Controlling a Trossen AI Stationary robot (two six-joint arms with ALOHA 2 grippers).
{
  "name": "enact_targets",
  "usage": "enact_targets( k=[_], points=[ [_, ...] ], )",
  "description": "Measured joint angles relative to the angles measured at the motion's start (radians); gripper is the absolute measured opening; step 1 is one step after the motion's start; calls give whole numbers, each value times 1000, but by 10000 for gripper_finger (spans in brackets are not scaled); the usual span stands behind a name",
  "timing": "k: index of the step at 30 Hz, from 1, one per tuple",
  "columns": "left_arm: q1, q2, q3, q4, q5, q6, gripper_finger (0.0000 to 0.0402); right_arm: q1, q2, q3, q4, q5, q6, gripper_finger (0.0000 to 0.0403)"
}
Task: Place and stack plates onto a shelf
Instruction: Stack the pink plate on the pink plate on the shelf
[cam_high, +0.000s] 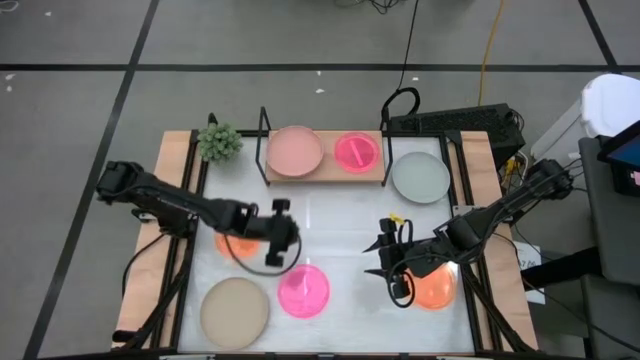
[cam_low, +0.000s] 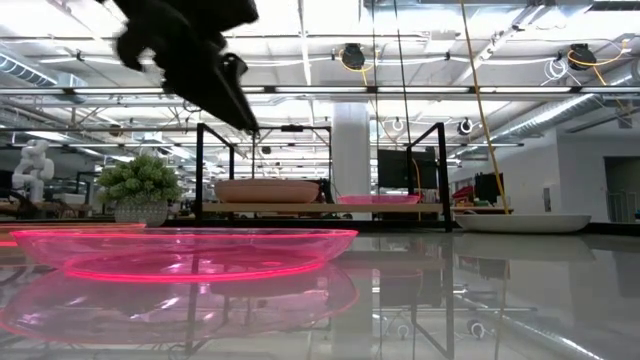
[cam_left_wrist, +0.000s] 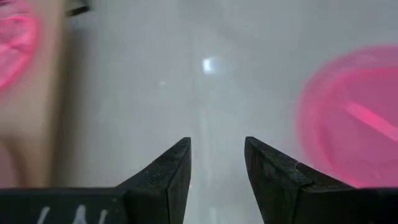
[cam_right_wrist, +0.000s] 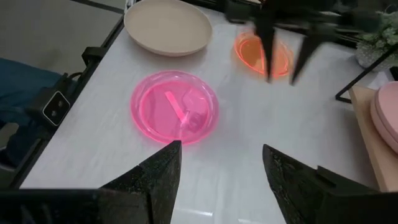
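My left gripper (cam_high: 290, 237) (cam_left_wrist: 217, 149) hovers open and empty over bare table, between an orange plate (cam_high: 236, 245) and a hot pink plate (cam_high: 303, 290) (cam_left_wrist: 354, 124). My right gripper (cam_high: 373, 256) (cam_right_wrist: 221, 149) is open and empty too, facing the left one, beside another orange plate (cam_high: 434, 290). The shelf (cam_high: 325, 176) (cam_low: 320, 207) carries a dusty pink plate (cam_high: 295, 150) (cam_low: 265, 190) and a small hot pink plate (cam_high: 357, 152). A beige plate (cam_high: 235, 312) (cam_right_wrist: 168, 25) and a pale grey plate (cam_high: 420, 177) lie flat on the table.
A small potted plant (cam_high: 218, 142) (cam_low: 140, 190) stands left of the shelf. The shelf's black upright ends (cam_low: 200, 170) rise at both sides. Bare white tabletop (cam_high: 340, 225) lies between the two grippers and the shelf. Cables and equipment (cam_high: 450, 122) sit beyond the far edge.
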Motion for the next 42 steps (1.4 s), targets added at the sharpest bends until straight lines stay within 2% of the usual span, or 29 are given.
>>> enact_targets(
  k=[4,8,12,15,19,24,34,42],
  points=[
    [-93,0,0,-61,-2,-78,157,0,23,0,12,-2,0,205],
    [-173,0,0,-52,-10,-139,157,0,44,0,30,-2,0,205],
    [-254,0,0,-36,-8,-142,157,0,59,0,52,-3,1,205],
    [-308,0,0,-38,-10,-86,157,0,68,0,63,-2,11,205],
    [-362,1,0,-41,-9,28,157,0,84,0,79,-3,11,205],
    [-374,17,0,-63,-17,223,157,0,83,0,107,-3,12,205],
    [-357,101,0,-46,-30,624,157,0,83,0,116,-3,18,205],
    [-330,187,0,-21,-32,859,157,0,83,0,108,-2,-10,205]
  ],
)
